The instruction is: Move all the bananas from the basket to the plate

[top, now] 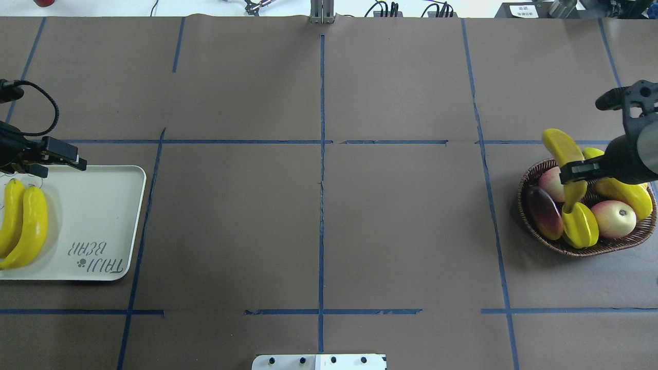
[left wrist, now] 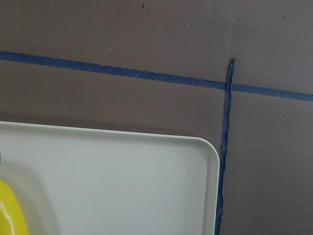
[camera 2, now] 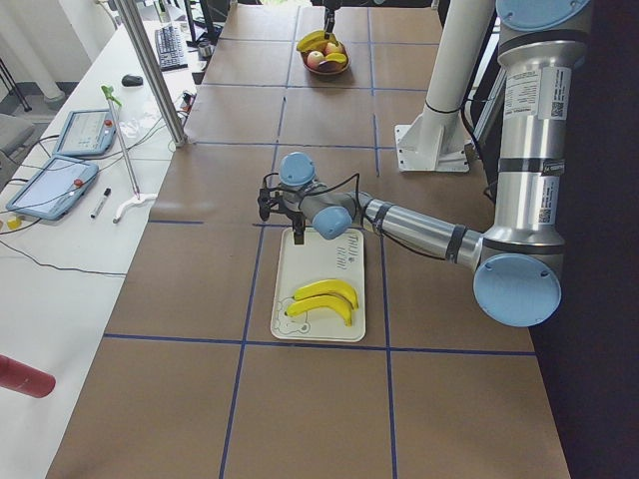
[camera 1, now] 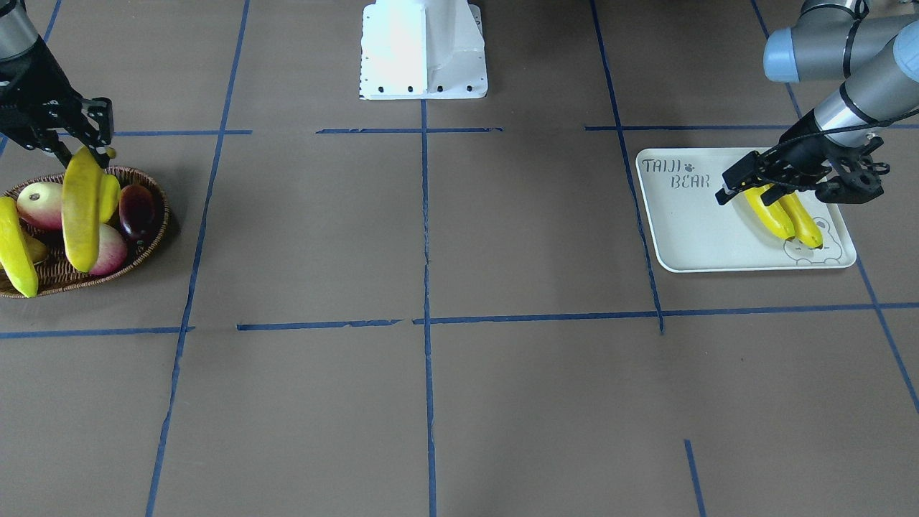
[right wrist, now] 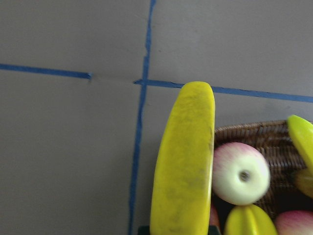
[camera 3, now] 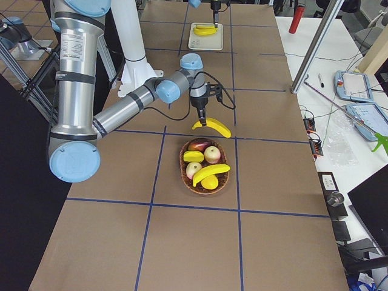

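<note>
My right gripper (top: 573, 172) is shut on a long yellow banana (top: 561, 146), which hangs lifted over the basket's far-left rim; the right wrist view shows this banana (right wrist: 183, 166) close up. A second banana (top: 624, 192) lies in the dark woven basket (top: 522, 198). On the cream plate (top: 92, 216) two bananas (top: 31, 226) lie side by side, also visible as a pair of bananas (camera 1: 772, 215) from the front. My left gripper (camera 1: 790, 188) hovers open over the plate's far edge, just above the bananas' ends and holding nothing.
The basket also holds a pink-white apple (top: 614, 218), a dark purple fruit (top: 542, 211) and a yellow star fruit (top: 581, 226). The robot's white base (camera 1: 423, 50) stands mid-table. Brown table surface with blue tape lines lies between basket and plate.
</note>
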You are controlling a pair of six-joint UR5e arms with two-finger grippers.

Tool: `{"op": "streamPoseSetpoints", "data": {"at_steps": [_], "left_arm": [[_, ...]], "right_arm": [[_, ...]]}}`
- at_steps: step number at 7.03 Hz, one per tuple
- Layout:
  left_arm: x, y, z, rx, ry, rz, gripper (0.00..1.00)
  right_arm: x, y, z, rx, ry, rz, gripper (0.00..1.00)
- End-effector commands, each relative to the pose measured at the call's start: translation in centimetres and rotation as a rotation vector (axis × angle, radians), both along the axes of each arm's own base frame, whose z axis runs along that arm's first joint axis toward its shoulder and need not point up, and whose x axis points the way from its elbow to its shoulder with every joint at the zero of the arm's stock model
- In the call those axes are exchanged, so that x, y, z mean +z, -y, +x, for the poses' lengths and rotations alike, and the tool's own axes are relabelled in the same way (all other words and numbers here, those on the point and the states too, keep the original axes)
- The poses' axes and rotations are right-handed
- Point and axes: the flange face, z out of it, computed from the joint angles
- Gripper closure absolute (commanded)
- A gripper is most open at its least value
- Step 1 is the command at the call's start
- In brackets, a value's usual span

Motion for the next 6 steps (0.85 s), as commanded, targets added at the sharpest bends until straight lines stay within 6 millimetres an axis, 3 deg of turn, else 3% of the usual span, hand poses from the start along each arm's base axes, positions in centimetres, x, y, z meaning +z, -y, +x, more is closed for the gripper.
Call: {"op": "streamPoseSetpoints", "data": {"at_steps": [1,3,6], "left_arm": [[-2.6,1.1,0.6,-0.053,-0.036,-0.049,0.00],[-6.4,2.6,1.6,-0.115,-0.091,-0.104,0.00],[-15.9,4.4,3.9,-0.161,-0.244,-0.235,0.00]], "right_arm": [[-7.7,3.2,-6.6,0.082,0.171,-0.103,0.98],[-11.3,3.7,-11.8,0.100,0.239,-0.155,0.98],[-12.7,4.0,-17.2,0.106,0.501,-0.124,0.98]]}}
